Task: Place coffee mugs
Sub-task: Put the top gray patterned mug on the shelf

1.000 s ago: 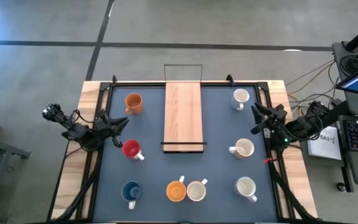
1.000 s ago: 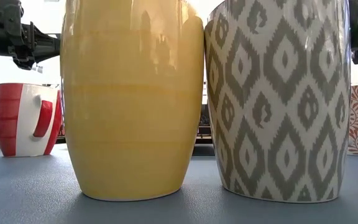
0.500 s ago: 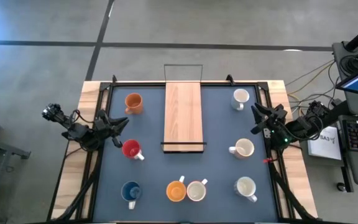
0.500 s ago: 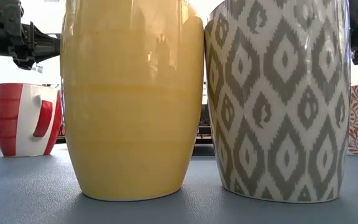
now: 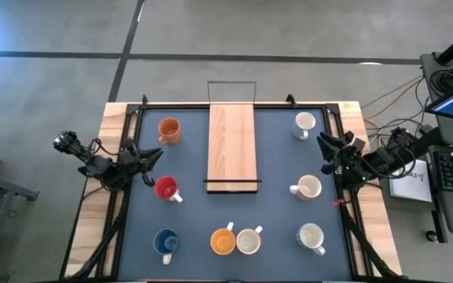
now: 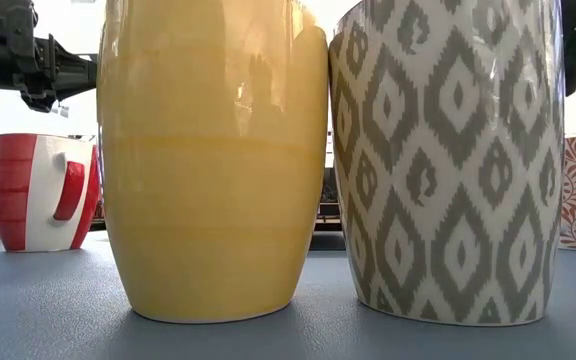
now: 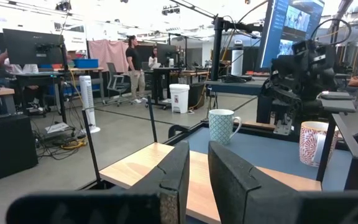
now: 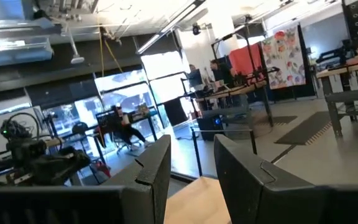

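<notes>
Eight mugs stand upright on the dark mat (image 5: 274, 204): orange (image 5: 169, 130), red (image 5: 166, 189) and blue (image 5: 165, 242) on the left, orange (image 5: 222, 240) touching white (image 5: 248, 240) at the near edge, and three white (image 5: 303, 123) (image 5: 309, 187) (image 5: 311, 236) on the right. The near pair fills the low view as a yellow mug (image 6: 213, 160) and a grey-patterned mug (image 6: 443, 160). My left gripper (image 5: 152, 162) hovers at the mat's left edge near the red mug, open a little and empty. My right gripper (image 5: 326, 154) hovers at the right edge, open and empty.
A wooden board (image 5: 232, 145) with a wire stop at each end lies along the mat's middle, from the far edge to the centre. The table's wooden rim and black frame (image 5: 132, 110) surround the mat. People and desks show in the room beyond the table.
My right gripper has risen a little at the table's right edge. The mugs and my left arm have kept still.
</notes>
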